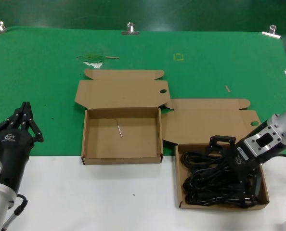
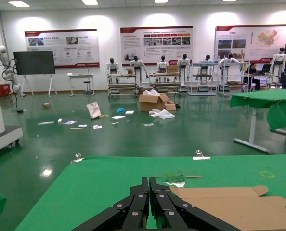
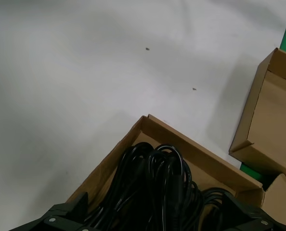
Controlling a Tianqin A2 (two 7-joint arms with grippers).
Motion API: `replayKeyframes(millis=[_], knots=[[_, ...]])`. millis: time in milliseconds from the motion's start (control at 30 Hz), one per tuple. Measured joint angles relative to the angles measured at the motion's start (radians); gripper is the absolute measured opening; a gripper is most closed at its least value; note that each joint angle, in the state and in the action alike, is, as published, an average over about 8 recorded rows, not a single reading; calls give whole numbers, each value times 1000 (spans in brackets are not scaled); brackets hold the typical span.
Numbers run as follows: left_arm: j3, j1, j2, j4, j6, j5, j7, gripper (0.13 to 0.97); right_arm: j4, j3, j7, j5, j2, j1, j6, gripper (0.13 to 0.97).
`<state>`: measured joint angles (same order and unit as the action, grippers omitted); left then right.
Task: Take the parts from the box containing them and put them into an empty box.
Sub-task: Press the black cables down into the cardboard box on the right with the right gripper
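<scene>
Black linkage pincer (image 1: 25,118), silver-grey arm housings

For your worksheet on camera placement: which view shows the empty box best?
The head view: the whole empty box shows, tray and holed lid flap open. The left wrist view catches only its lid flap; the right wrist view catches only its near side.
</scene>
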<state>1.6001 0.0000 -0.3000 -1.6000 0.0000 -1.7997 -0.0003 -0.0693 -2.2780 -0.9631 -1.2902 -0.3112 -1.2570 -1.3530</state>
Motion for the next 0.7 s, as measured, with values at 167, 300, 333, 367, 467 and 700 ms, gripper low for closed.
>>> replayKeyframes(millis=[167,300,333,367,467,700], knots=[[0,0,0,0,0,0,0,151,15,12,7,2,8,11,12,955],[0,0,0,0,0,0,0,151,25,20,15,4,12,20,25,947],[0,0,0,0,0,0,0,151,28,22,17,5,13,22,29,938],[0,0,0,0,0,0,0,151,30,23,19,6,14,23,34,929],[0,0,0,0,0,0,0,151,37,28,27,8,16,26,51,902],[0,0,0,0,0,0,0,151,47,37,44,15,21,23,92,816]])
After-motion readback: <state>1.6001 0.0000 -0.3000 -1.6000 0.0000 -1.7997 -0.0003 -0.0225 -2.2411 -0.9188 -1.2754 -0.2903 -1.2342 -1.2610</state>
